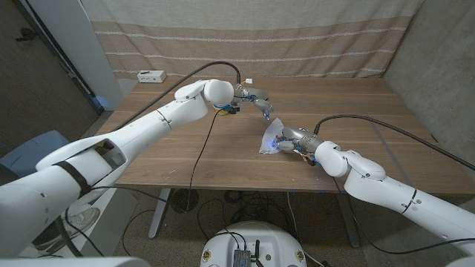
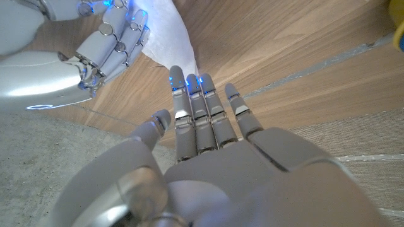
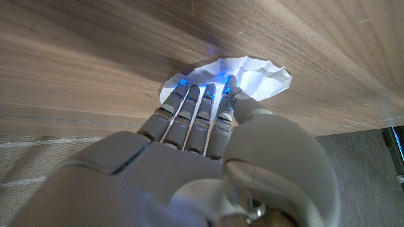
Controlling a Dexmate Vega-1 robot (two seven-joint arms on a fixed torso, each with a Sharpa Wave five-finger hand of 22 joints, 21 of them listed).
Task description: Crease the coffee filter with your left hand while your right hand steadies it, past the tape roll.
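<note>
The brown wood-grain counter (image 1: pixel 223 159) carried everything, with a striped beige curtain (image 1: pixel 245 37) hanging behind it. A small white rectangular box (image 1: pixel 151 76) sat at the counter's far left corner.

The white left robot hand (image 1: pixel 257 101) reached over the middle of the counter with its fingers (image 2: pixel 196 101) straight and close together, holding nothing, their tips just at the edge of the filter. The white right robot hand (image 1: pixel 291 139) lay with its fingers (image 3: pixel 196 107) extended onto the filter's near side, pressing it to the wood rather than gripping it.

The white crinkled paper coffee filter (image 1: pixel 271 135) lay on the counter right of centre, between the two robot hands, its ruffled rim spreading beyond the right fingertips. A bit of yellow and blue, too hidden to identify, showed beside the left wrist (image 1: pixel 223 108).
</note>
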